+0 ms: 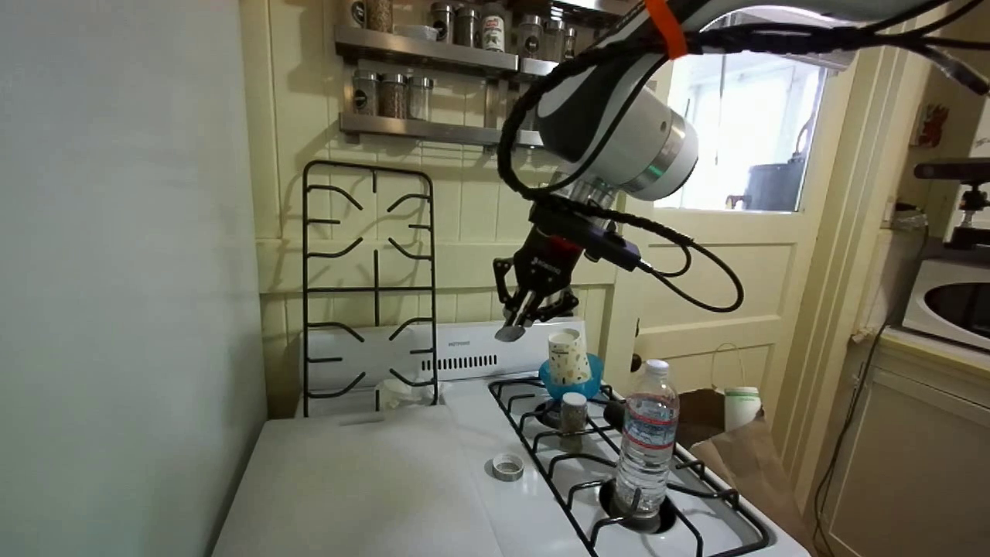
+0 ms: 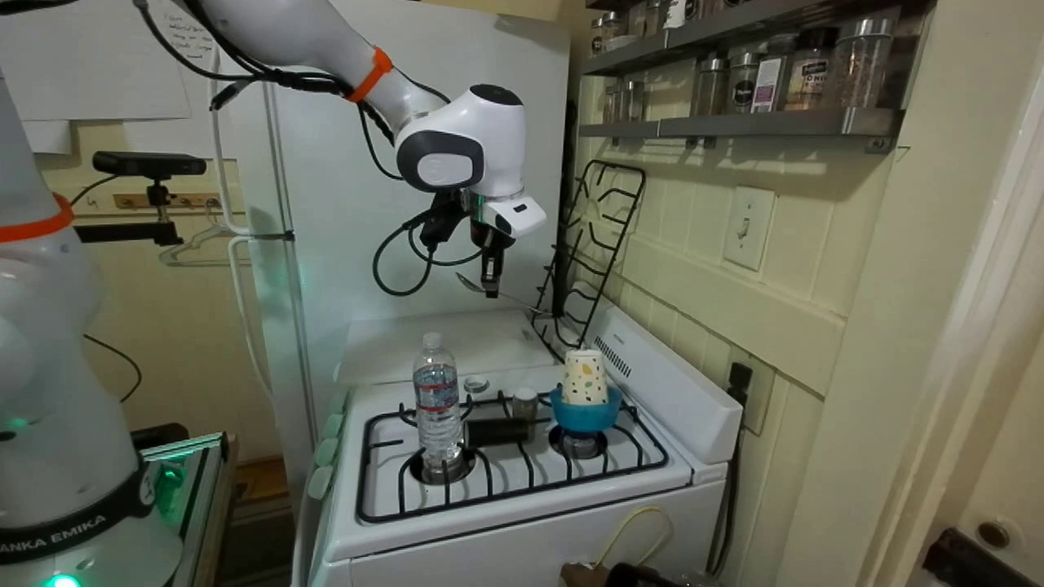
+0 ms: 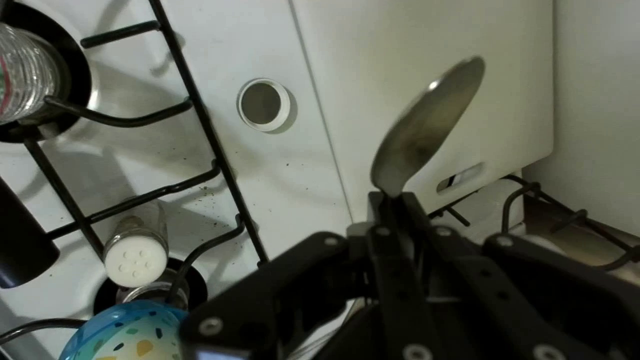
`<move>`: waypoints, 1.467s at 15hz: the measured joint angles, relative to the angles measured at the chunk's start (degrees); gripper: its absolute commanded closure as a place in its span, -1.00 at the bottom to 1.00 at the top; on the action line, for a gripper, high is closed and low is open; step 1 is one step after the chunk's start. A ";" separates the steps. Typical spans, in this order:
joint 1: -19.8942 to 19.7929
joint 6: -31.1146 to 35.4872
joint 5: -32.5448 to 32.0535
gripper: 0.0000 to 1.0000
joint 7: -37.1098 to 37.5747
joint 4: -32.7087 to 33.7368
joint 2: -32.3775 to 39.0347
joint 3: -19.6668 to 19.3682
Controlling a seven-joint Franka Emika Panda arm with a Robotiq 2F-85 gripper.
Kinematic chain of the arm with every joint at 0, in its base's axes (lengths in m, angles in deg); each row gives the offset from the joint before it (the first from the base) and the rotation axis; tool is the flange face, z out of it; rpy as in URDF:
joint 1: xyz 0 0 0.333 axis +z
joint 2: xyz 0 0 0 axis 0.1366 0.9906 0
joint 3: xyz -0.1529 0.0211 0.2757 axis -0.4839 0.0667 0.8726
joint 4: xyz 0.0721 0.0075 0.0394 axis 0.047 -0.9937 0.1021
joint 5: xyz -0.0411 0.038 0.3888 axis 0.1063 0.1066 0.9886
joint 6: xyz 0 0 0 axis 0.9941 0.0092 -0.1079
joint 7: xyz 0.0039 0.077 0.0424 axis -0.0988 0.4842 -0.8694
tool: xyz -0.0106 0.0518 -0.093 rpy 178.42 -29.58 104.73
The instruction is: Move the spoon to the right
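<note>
Spoon (image 3: pixel 431 122) fast in the tool (image 3: pixel 393 200), bowl beyond the fingertips (image 3: pixel 375 205).

Metal shelves (image 1: pixel 427 51) line a cream panelled wall (image 1: pixel 472 216) near a door (image 1: pixel 711 271) with a bright window (image 1: pixel 746 131).

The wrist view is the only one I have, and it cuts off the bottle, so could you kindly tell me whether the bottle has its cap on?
Observer: It does; in both exterior views a white cap tops the bottle.
Operator: Thank you; is the spoon in the claw touching the surface below?
Observer: No, in an exterior view a gap shows between it and the white board.
Operator: Is anything fixed higher up, please?
Observer: Yes, in both exterior views shelves holding jars are fixed to the wall.
</note>
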 measured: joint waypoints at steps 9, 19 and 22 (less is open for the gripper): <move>-1.33 0.00 0.95 0.82 -3.99 -4.30 -4.27 -2.13; -2.64 -1.07 -9.51 0.96 -3.51 -5.12 -3.35 -2.33; -3.67 -1.75 -14.41 0.96 -3.39 -5.23 -3.11 -2.46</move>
